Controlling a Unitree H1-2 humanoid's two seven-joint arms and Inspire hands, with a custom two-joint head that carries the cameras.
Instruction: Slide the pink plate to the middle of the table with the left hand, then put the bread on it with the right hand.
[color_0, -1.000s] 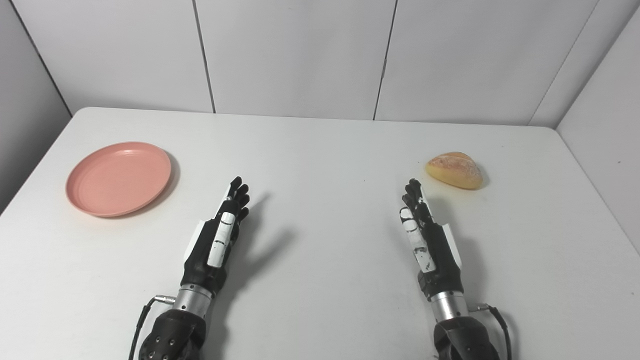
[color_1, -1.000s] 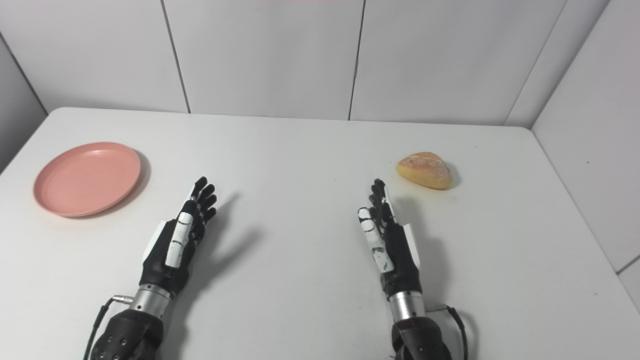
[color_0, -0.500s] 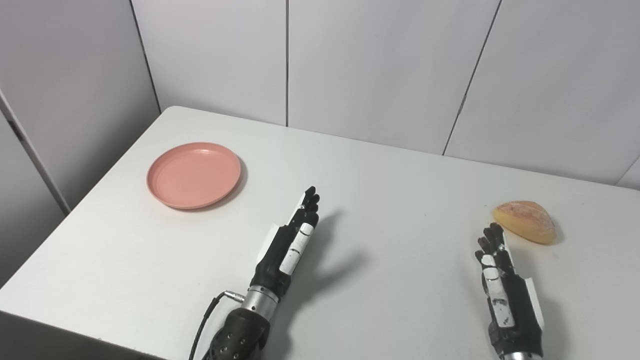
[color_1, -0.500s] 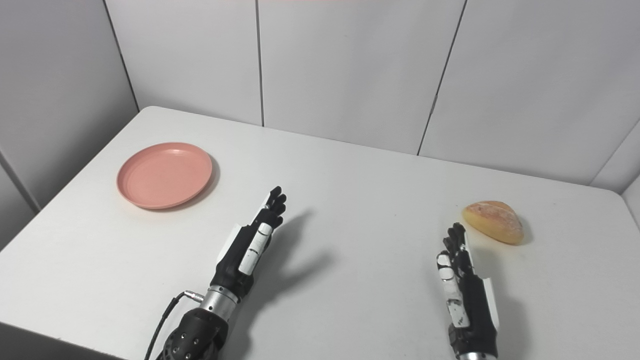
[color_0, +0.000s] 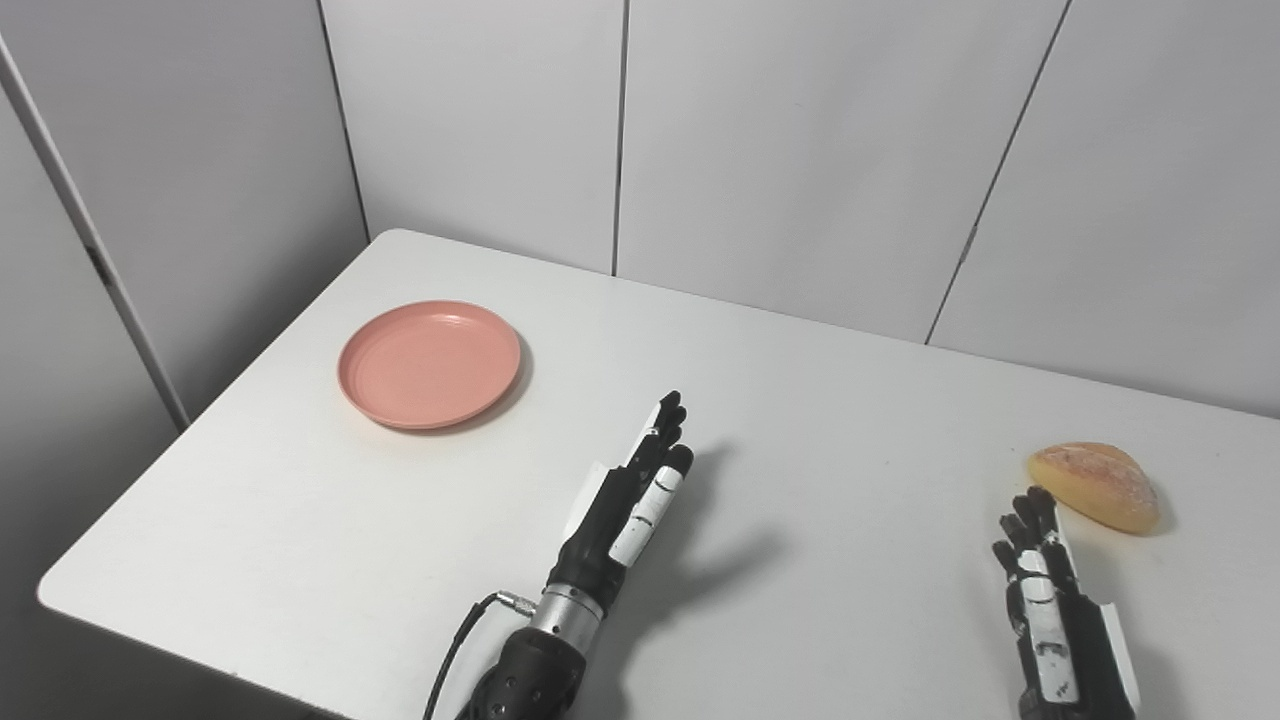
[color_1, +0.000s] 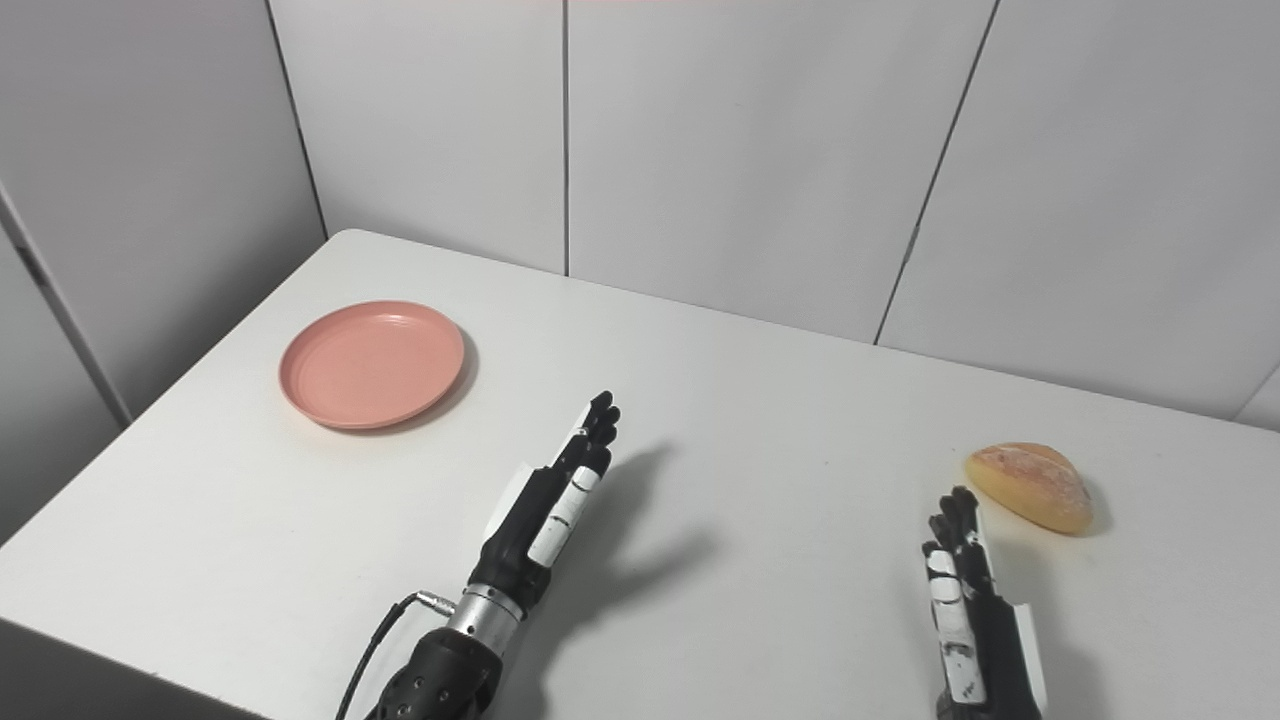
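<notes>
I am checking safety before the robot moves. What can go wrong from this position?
The plate lies near the table's left edge, so a badly aimed push from the open left hand might slide it off. The bread lies just past the open right hand, which could nudge it away while reaching.

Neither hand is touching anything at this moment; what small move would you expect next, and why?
Probably the left hand reaches forward and to its left toward the pink plate. The plate sits empty near the table's left edge, well apart from that open hand, so the slide has not begun. The bread lies just beyond the right hand, which should likely wait until the plate is centred.
</notes>
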